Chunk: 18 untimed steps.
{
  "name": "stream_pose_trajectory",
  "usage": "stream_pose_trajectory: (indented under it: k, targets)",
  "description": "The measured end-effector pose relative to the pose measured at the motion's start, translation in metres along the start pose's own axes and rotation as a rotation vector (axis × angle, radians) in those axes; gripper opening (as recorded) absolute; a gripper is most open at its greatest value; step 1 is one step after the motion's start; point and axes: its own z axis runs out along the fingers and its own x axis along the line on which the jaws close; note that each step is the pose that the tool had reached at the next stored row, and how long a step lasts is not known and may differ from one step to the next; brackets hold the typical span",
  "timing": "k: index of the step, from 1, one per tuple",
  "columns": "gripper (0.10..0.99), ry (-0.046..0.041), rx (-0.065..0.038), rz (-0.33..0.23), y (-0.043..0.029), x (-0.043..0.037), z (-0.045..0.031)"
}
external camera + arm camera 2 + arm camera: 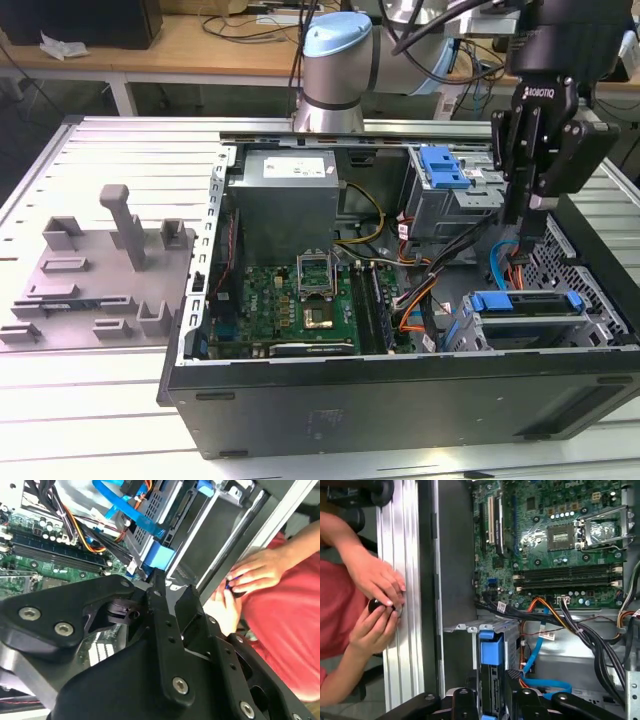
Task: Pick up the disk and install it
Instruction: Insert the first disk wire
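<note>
The disk (525, 300), a drive in a bright blue carrier, stands on edge in the grey bay at the front corner of the open computer case (400, 400), on the exterior view's right. My black gripper (524, 225) hangs just above it, fingers pointing down. In the first wrist view the disk's blue edge (490, 652) lies in line with the gap of the gripper (490, 700), one finger on each side. The second wrist view shows the gripper (172, 592) open with nothing held, and the disk's blue end (160, 555) lies beyond it.
A grey power supply (285, 200), a green motherboard (290, 300) and a drive cage with a blue latch (445, 165) fill the case. Blue and orange cables (540, 650) run beside the bay. A person's hands (375, 600) hold a small dark object at the table's rail. A grey fixture (100, 270) lies left of the case.
</note>
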Motion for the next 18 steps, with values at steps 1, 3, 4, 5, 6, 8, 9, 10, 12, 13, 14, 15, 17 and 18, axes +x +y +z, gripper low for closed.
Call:
stream_pose_trajectory:
  k: [1,3,4,5,6,8,9,10,12,13,14,15,17,18]
  targets:
    - [0.353,0.0042,-0.003,0.008,0.0002,-0.0023,0.0011]
    - [0.353,0.0204,-0.002,0.008,0.0008,-0.0117,-0.0015]
    - [0.353,0.035,-0.001,0.009,0.0011,-0.0173,-0.0032]
    - [0.353,0.0435,-0.001,0.009,0.0014,-0.0208,-0.004]
    - [0.353,0.0546,0.0,0.009,0.001,-0.0274,-0.0057]
    - [0.353,0.0593,0.0,0.009,-0.0049,-0.0328,-0.0052]
    - [0.353,0.0594,-0.001,0.009,-0.0094,-0.0347,-0.0046]
    - [0.353,0.0599,-0.002,0.008,-0.0141,-0.0361,-0.004]
    - [0.353,0.0599,-0.004,0.007,-0.0242,-0.0385,-0.0019]
    - [0.353,0.06,-0.006,0.006,-0.0315,-0.0401,-0.0006]
    - [0.353,0.0603,-0.007,0.005,-0.0357,-0.0414,0.0]
    - [0.353,0.06,-0.008,0.005,-0.0404,-0.0432,0.0008]
    - [0.353,0.0682,-0.007,0.005,-0.0522,-0.0528,0.0006]
    - [0.353,0.0732,-0.007,0.005,-0.0543,-0.056,0.0003]
